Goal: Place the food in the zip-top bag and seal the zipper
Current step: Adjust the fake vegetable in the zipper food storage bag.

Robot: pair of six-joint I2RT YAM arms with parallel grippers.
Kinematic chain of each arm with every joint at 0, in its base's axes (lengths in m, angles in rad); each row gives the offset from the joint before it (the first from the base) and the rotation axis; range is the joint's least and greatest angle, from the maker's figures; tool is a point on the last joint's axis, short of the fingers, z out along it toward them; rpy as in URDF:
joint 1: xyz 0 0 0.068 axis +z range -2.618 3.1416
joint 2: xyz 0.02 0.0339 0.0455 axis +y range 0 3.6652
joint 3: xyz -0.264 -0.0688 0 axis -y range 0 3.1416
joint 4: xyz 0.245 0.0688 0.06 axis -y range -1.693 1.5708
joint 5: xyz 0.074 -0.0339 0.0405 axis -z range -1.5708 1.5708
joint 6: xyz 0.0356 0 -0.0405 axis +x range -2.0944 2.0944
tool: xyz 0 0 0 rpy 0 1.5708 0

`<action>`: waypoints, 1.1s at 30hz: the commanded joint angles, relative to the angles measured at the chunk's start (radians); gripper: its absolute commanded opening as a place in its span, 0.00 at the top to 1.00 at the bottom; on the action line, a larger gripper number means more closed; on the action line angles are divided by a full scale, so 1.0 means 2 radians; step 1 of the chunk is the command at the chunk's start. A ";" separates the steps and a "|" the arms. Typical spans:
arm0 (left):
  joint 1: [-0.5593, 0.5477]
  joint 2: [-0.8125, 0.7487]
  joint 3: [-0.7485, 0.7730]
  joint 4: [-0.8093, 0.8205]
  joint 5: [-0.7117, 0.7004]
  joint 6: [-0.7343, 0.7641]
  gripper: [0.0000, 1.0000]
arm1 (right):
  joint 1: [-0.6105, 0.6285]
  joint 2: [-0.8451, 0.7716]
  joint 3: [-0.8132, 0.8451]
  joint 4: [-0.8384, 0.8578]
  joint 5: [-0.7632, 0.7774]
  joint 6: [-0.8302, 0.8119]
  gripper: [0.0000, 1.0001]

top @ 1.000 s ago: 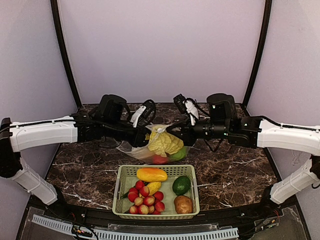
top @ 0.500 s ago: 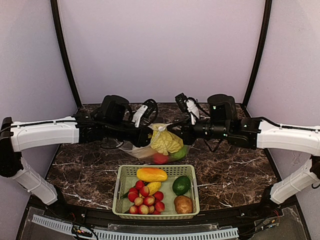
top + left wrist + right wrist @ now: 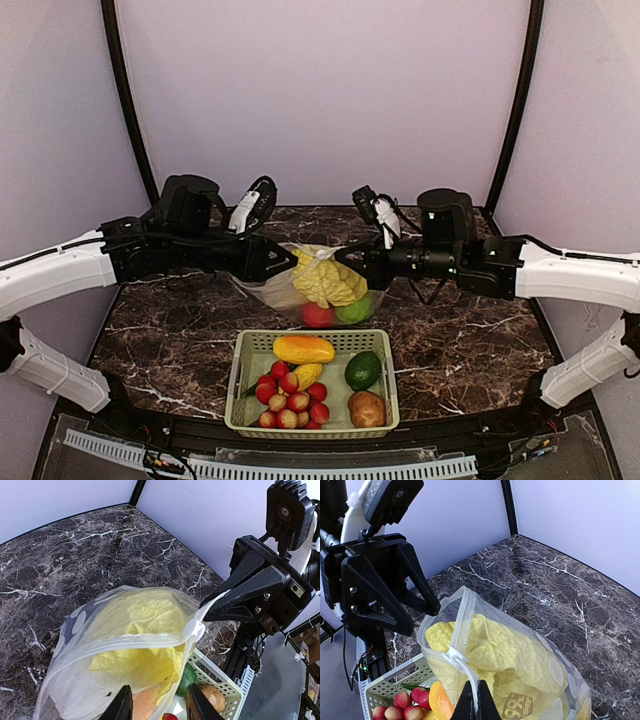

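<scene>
Top view over a dark marbled bench (image 3: 470,340), plus two wrist views. My right end effector (image 3: 473,700) is clenching the mouth edge of the zip-top bag (image 3: 268,292), pinching it where the zipper (image 3: 460,617) is bunching into a white knot. My left end effector (image 3: 290,262) is standing released. Its fingers (image 3: 121,706) are parted, gripping nothing, with the tips just beside the bag's opposite mouth corner.

The bag is hanging between the two end effectors, near the middle of the bench, just behind a pale green basket (image 3: 236,385) holding a mango (image 3: 303,349), an avocado (image 3: 362,370) and a potato (image 3: 366,408). Its mouth edge is running left to right, from one end effector toward the other. The mouth is gaping unsealed, pointing up and toward my left arm, while the body is sagging down toward the bench.

A yellow napa cabbage (image 3: 327,280) is filling the bag, with a red toy fruit (image 3: 318,315) and a green apple (image 3: 353,310) beneath it. Low on the dotted plastic, a printed label (image 3: 517,712) is reading "99%".
</scene>
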 commanded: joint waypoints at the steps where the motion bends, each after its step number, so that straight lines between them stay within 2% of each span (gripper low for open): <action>1: 0.001 0.011 0.012 0.006 0.038 -0.028 0.62 | -0.002 -0.010 -0.003 0.022 -0.002 0.004 1.00; 6: 0.002 0.036 0.027 0.018 0.049 -0.037 0.63 | -0.002 -0.011 -0.002 0.019 -0.002 0.004 1.00; 11: 0.010 0.046 0.025 0.033 0.048 -0.049 0.78 | -0.002 -0.013 -0.002 0.016 -0.002 0.004 1.00; 15: 0.015 0.041 0.014 0.042 0.048 -0.056 0.79 | -0.002 -0.014 -0.002 0.013 -0.001 0.002 1.00; 20: 0.026 0.026 -0.003 0.056 0.050 -0.070 0.73 | -0.002 -0.010 -0.001 0.012 -0.002 0.001 1.00; 23: 0.029 0.028 -0.005 0.061 0.057 -0.074 0.74 | -0.002 -0.008 0.002 0.012 -0.003 0.000 1.00; 33: 0.029 0.034 -0.013 0.070 0.082 -0.076 0.97 | -0.002 -0.003 0.005 0.011 -0.002 -0.002 1.00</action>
